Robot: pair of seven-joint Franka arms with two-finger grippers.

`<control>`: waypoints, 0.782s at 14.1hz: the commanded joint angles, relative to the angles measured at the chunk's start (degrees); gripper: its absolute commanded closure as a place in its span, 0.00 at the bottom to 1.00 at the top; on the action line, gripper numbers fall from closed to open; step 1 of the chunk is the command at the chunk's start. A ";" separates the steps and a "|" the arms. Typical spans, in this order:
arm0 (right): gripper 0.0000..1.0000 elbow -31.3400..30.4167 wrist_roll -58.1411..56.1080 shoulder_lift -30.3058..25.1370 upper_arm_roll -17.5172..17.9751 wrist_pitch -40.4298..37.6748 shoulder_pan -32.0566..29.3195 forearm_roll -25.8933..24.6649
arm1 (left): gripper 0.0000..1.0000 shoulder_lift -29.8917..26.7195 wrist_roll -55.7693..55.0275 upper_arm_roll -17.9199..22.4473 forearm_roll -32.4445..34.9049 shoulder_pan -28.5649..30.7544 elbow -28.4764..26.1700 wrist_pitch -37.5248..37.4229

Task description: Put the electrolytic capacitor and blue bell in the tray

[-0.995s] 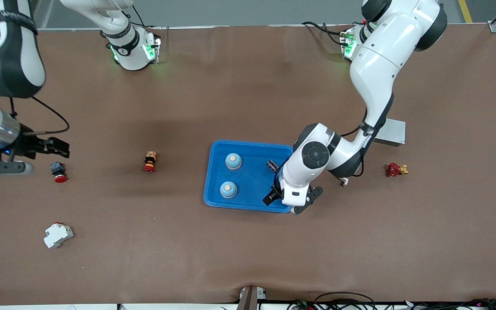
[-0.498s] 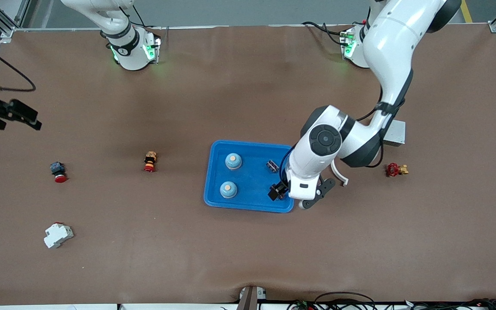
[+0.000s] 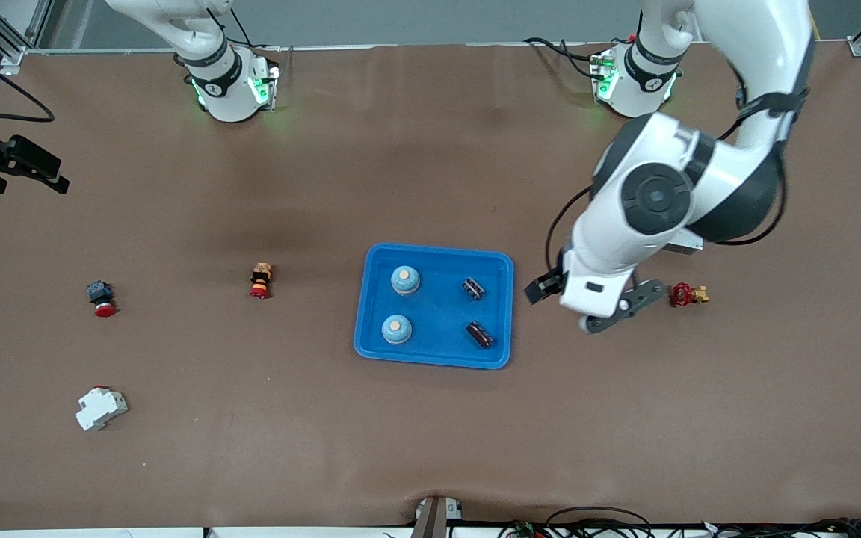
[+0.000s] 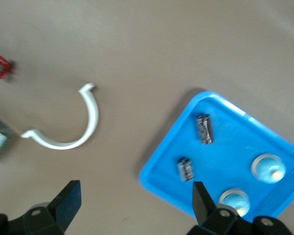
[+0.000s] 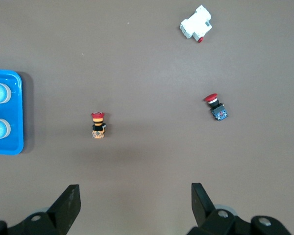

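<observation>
While both arms hang above the surface [image 3: 430,448], the tray [image 3: 501,261] holds every task item. Nearest the front camera lie one blue bell [image 3: 396,329] and one electrolytic capacitor [image 3: 480,334]; the second blue bell [image 3: 405,279] and second electrolytic capacitor [image 3: 473,288] sit farther back. The left gripper [image 3: 587,302] is released, holding nothing, over the bare surface beside the tray's rim, toward the left arm's end. The right gripper [image 3: 8,168] is released too, over the right arm's end.
</observation>
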 commanded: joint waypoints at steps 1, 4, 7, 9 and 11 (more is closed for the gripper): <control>0.00 1.23 -0.13 -0.42 0.85 -3.04 -0.74 -0.41 | 0.00 -7.17 11.09 -0.23 -3.20 4.72 -3.76 -6.07; 0.00 1.14 -0.14 -0.68 0.67 -3.49 -0.74 -0.58 | 0.00 -15.52 23.84 -0.23 -5.67 11.13 -9.02 -11.62; 0.00 1.23 0.30 -0.94 0.50 -4.63 -0.74 -1.99 | 0.00 -22.82 36.50 -0.23 -5.76 17.46 -17.10 -11.98; 0.00 1.23 0.74 -1.29 0.41 -4.28 -0.92 -1.47 | 0.00 -26.08 44.33 -0.23 -5.67 21.68 -20.98 -11.90; 0.00 1.14 1.27 -1.56 0.32 -4.46 -0.92 -1.20 | 0.00 -29.07 49.87 -0.23 -5.76 24.94 -25.11 -11.02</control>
